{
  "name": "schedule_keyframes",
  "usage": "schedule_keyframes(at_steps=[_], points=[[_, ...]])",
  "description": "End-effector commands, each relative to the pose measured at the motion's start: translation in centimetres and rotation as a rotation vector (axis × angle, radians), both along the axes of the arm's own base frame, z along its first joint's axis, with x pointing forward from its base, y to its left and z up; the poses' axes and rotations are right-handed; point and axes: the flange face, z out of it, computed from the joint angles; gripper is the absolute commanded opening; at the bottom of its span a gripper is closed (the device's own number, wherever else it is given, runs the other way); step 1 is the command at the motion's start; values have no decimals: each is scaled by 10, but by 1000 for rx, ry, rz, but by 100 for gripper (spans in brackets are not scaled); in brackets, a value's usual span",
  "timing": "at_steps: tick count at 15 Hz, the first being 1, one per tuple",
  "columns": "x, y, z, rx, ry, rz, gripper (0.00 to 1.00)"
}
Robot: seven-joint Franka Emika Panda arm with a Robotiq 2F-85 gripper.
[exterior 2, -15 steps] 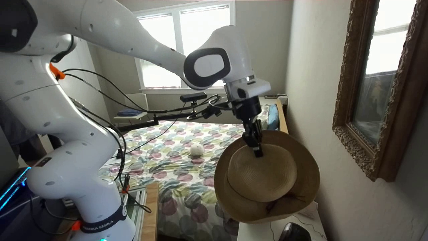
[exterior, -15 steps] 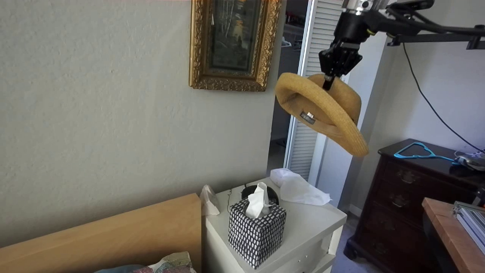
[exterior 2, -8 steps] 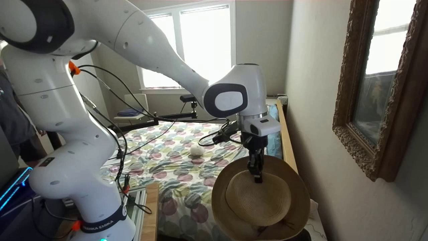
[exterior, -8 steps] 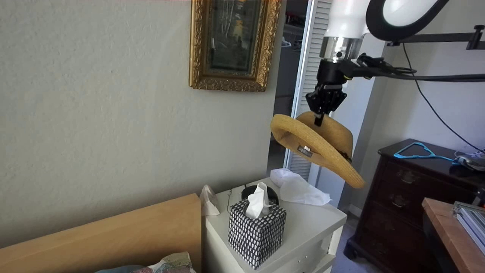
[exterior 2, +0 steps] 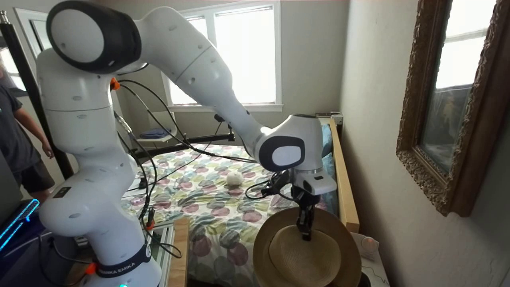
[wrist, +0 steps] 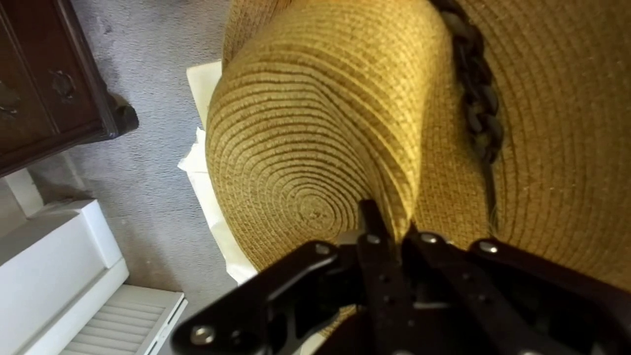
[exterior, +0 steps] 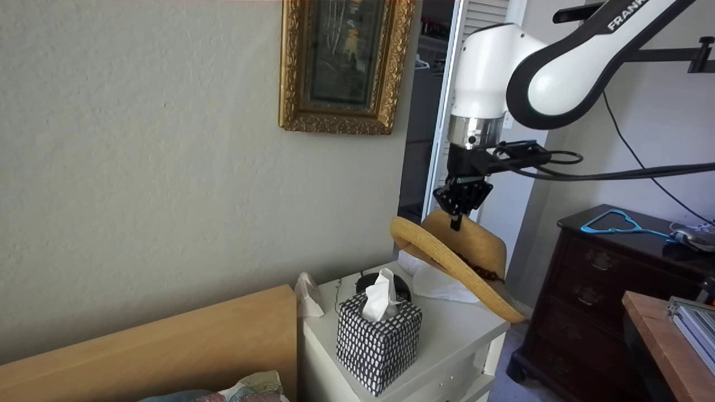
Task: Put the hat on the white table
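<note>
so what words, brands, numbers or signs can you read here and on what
"FRANK", cut off by the picture's edge: black trim on the arm
"ANKA EMIKA", start unclear: black band round the arm's base
Too small to read: dark label on the arm, white mark on the band

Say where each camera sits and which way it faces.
In an exterior view: in front of the headboard, facing the white table; part of the arm and jaws show.
In an exterior view: near the white table, facing bed and window; most of the arm shows.
Wrist view: behind the jaws, facing down onto the hat; jaws show.
Both exterior views share hat and jaws.
</note>
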Motion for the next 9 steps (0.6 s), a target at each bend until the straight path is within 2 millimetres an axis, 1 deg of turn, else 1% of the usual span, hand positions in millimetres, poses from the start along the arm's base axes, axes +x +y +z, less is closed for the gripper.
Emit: schedule_keyframes(at_steps=[1, 5, 7, 9], points=[[25, -11, -34, -113, 24, 25, 2], [49, -15, -64, -242, 62, 113, 2], [60, -8, -77, -266, 78, 146, 2], [67, 3, -92, -287, 104, 189, 2]])
